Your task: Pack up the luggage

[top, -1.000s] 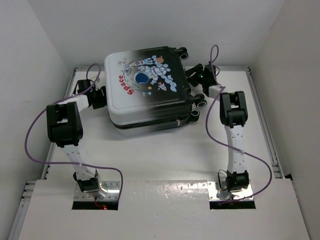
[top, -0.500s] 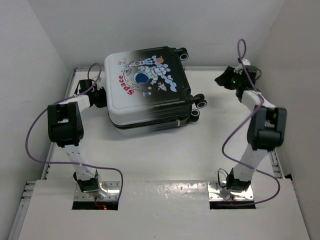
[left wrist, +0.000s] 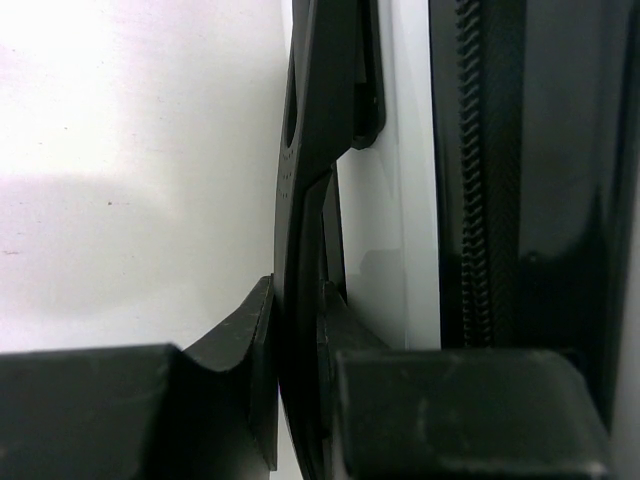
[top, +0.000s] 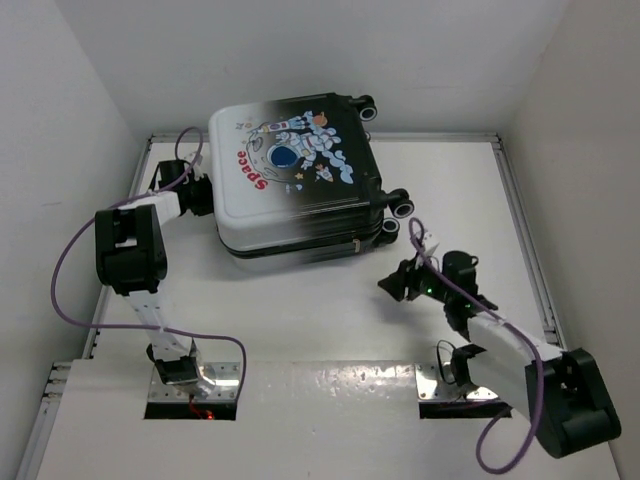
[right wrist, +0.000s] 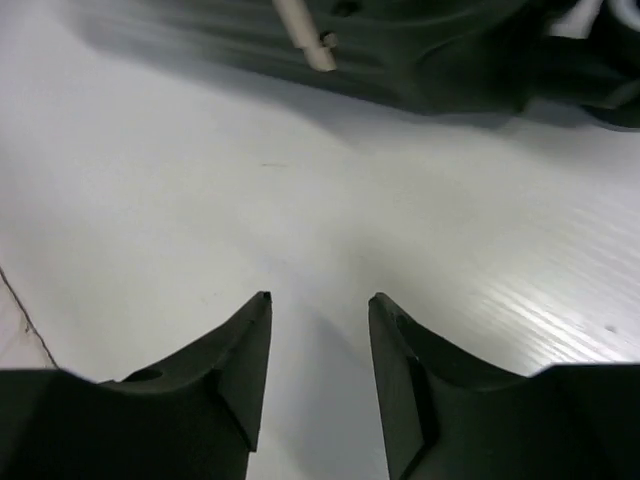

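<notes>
The left fingers (left wrist: 225, 400) pinch a thin black handle (left wrist: 303, 180) of the glossy hard luggage (top: 295, 190). The right fingers (right wrist: 235, 380) stand spread above the smooth white surface (right wrist: 180, 200).

A white counter (top: 300, 300) lies inside a white booth, with a left wall (top: 60, 120), a back wall (top: 300, 50) and a right wall (top: 590, 150) rising from its edges. A pale rail (top: 527, 240) runs along the counter's right edge. At the near side sits a raised white panel (top: 330, 420), glossy towards its middle. In the right wrist view the counter shows fine grain lines.
</notes>
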{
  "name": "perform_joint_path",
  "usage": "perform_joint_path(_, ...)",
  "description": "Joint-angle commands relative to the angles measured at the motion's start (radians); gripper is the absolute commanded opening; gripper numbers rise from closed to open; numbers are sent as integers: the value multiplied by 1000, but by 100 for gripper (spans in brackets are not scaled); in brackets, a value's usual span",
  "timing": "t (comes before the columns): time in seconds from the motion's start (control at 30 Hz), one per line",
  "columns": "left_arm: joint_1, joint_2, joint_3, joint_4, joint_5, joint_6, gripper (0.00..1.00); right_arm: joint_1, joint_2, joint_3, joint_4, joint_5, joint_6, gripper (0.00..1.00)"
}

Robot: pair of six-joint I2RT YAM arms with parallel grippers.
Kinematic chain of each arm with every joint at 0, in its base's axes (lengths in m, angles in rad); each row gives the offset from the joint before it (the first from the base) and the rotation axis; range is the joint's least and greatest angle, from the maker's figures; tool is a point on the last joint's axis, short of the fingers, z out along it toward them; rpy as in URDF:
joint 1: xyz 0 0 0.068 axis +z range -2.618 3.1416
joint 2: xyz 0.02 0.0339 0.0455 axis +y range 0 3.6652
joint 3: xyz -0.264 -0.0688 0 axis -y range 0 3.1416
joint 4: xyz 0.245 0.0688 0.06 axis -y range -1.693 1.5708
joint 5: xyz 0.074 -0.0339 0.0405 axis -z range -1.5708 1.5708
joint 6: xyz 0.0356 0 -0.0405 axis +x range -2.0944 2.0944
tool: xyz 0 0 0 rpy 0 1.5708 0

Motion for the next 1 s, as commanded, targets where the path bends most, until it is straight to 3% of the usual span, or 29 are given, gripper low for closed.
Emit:
perform_joint_path(0.0,-49,17,-78,-96,15,35,10,157,2,14,233,285,80,43)
perform_joint_path(0.07,-49,17,-89,-87,15,35,10,222,64,50,317,437,81,48)
perform_joint_path(0.3,-58,17,-99,-69,35,26,10,411,314,172,470,700,112,52)
perform_joint_path(0.67,-58,17,-89,-69,54,26,10,445,484,310,429,794,141,52)
perform_joint_path(0.8,-58,17,-89,-69,54,26,10,440,514,333,439,799,138,42)
perform_joint_path(0.9,-58,17,-89,-59,54,26,10,432,523,338,493,786,103,27)
perform_joint_path(0.97,-58,17,-89,-59,54,26,10,429,513,326,508,759,58,12)
